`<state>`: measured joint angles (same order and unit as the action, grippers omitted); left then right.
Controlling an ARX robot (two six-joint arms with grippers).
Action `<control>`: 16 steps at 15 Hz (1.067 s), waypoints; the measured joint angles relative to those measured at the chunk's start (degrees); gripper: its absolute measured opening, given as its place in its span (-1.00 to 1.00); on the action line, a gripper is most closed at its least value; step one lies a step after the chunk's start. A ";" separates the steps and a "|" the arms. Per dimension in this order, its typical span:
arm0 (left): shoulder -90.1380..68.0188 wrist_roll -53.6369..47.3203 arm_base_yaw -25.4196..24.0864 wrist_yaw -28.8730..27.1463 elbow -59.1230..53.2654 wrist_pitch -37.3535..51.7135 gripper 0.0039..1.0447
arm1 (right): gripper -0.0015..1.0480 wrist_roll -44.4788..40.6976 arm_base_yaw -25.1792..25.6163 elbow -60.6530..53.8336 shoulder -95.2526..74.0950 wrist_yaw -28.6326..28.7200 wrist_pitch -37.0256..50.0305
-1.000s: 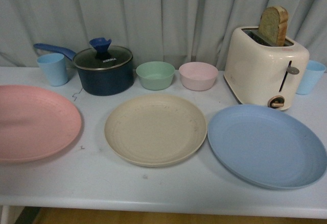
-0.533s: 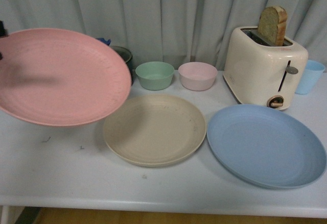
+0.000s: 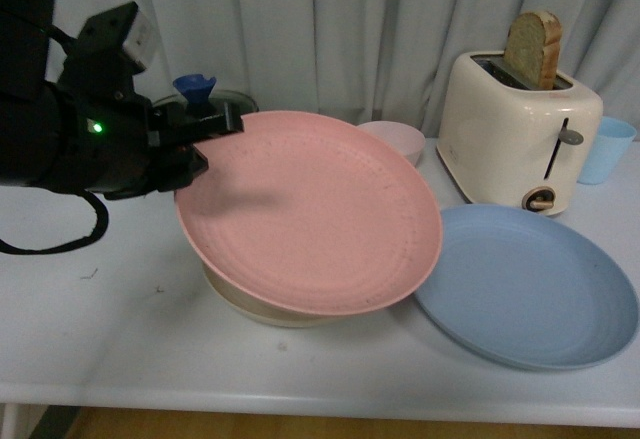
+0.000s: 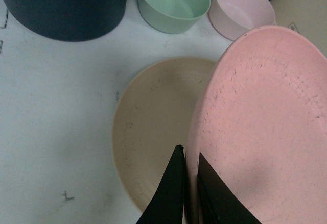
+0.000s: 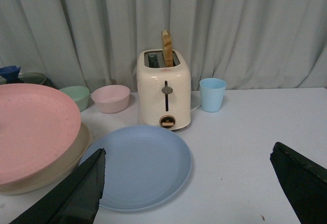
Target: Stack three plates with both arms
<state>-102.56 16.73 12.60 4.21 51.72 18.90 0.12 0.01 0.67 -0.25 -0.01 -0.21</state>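
The white table [image 3: 120, 339] bears the beige plate [image 4: 153, 127] and the light blue plate [image 3: 530, 289]. Behind them stand a dark pot [image 4: 66, 9], a green bowl [image 4: 173, 4], a pink bowl [image 3: 400, 137], a toaster [image 3: 520, 129] and 2 blue cups [image 3: 608, 149].

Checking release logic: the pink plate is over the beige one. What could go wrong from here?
1. The left hand pinches the pink plate only at its rim, with the plate tilted; it may pivot or slip.
2. It hangs off-centre over the beige plate, toward the blue plate; released here, it could land skewed or clip that one.
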 joint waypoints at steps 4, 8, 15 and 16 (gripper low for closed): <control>-7.39 5.27 0.13 -2.69 5.33 2.51 -0.95 | 0.87 0.00 0.00 0.00 0.00 0.00 0.00; -13.11 5.99 -0.90 -4.85 5.66 3.17 -0.95 | 0.87 0.00 0.00 0.00 0.00 0.00 0.00; -16.39 11.93 -1.86 -1.33 6.40 5.46 -0.41 | 0.87 0.00 0.00 0.00 0.00 -0.02 0.00; -15.58 14.43 -1.90 -0.15 5.73 5.77 -0.20 | 0.87 0.00 0.00 0.00 0.00 -0.02 0.00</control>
<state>-118.15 31.16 10.70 4.05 57.45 24.67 0.12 0.01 0.67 -0.25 -0.03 -0.21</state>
